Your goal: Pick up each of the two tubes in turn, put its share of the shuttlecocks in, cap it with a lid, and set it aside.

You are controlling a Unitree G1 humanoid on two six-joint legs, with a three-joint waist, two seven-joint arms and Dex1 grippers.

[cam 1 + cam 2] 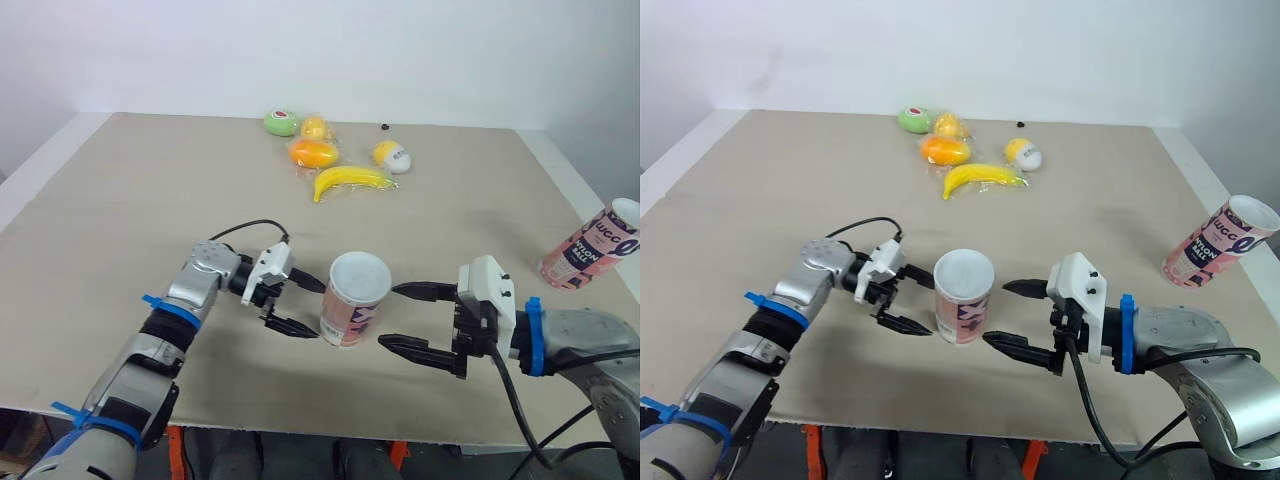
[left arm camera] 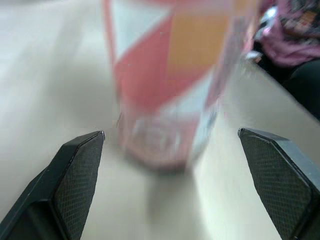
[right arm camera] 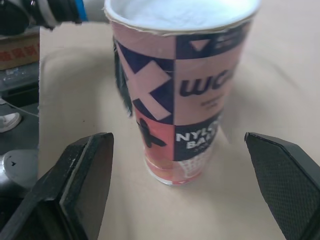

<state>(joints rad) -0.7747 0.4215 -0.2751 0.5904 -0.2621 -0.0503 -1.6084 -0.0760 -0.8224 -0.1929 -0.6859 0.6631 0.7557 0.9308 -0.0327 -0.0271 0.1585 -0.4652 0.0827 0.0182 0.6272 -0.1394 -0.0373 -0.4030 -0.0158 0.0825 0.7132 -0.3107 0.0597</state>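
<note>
The tube (image 1: 355, 300) stands upright on the surface (image 1: 120, 200), close to the front edge and about in the middle of it. Its wall is pink with dark blue and orange shapes and some letters, and its top shows white; I cannot tell if this white is a lid.

My left end effector (image 1: 318, 310) is just beside the tube on its left side. Its two fingers are spread wide and the tips point at the tube wall, one on the far side and one on the near side, without pressing it. My right end effector (image 1: 389, 316) is just beside the tube on its right side, also spread wide and pinching nothing. In both wrist views the tube stands in the gap ahead of the fingertips.

The second tube (image 1: 590, 245) is at the right edge of the surface, well apart from the first, and it stands upright with its mouth up.

Near the far edge lie a yellow banana (image 1: 352, 180), an orange fruit (image 1: 313, 153), a green ball (image 1: 282, 122) and a yellow-and-white egg shape (image 1: 392, 155), all close together
</note>
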